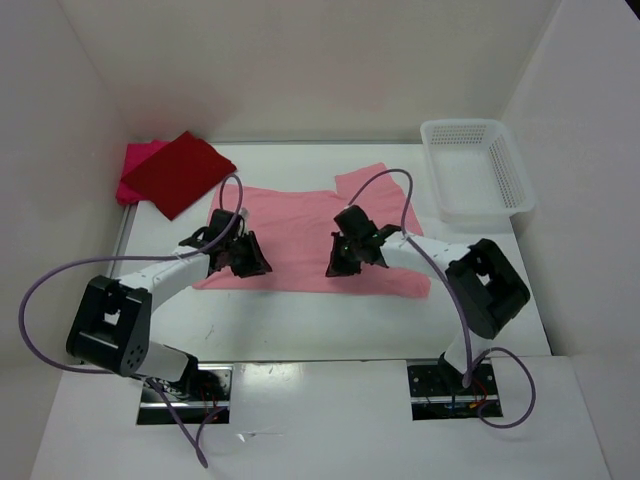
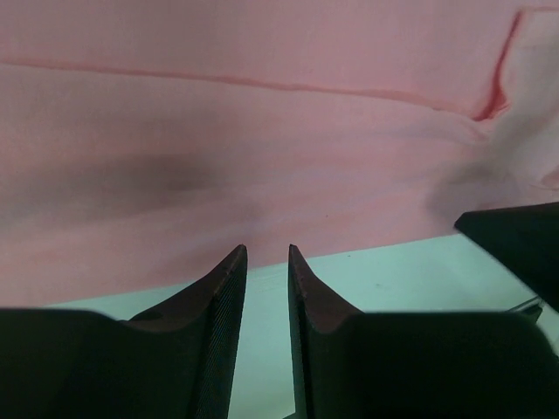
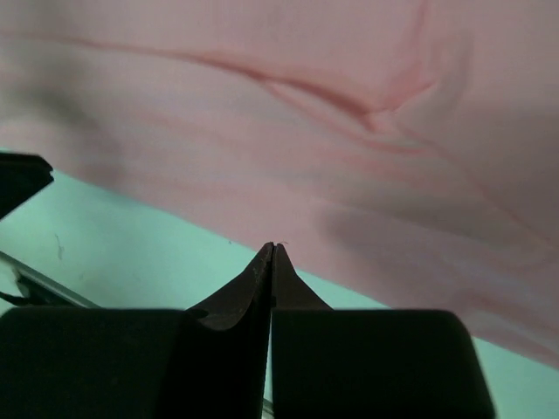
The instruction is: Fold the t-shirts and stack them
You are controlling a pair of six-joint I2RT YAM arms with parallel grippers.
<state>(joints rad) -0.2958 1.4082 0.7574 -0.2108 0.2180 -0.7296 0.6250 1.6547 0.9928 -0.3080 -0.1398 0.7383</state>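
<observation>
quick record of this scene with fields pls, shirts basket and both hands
salmon shirt: spread out mid-table
red shirt: folded, far left corner, lying on the magenta shirt
magenta shirt: mostly covered, only its left part shows
basket: far right, no shirt in it
left hand: slightly open at the salmon shirt's near edge, nothing between its fingers
right hand: shut, tips at that same edge, no cloth seen gripped
</observation>
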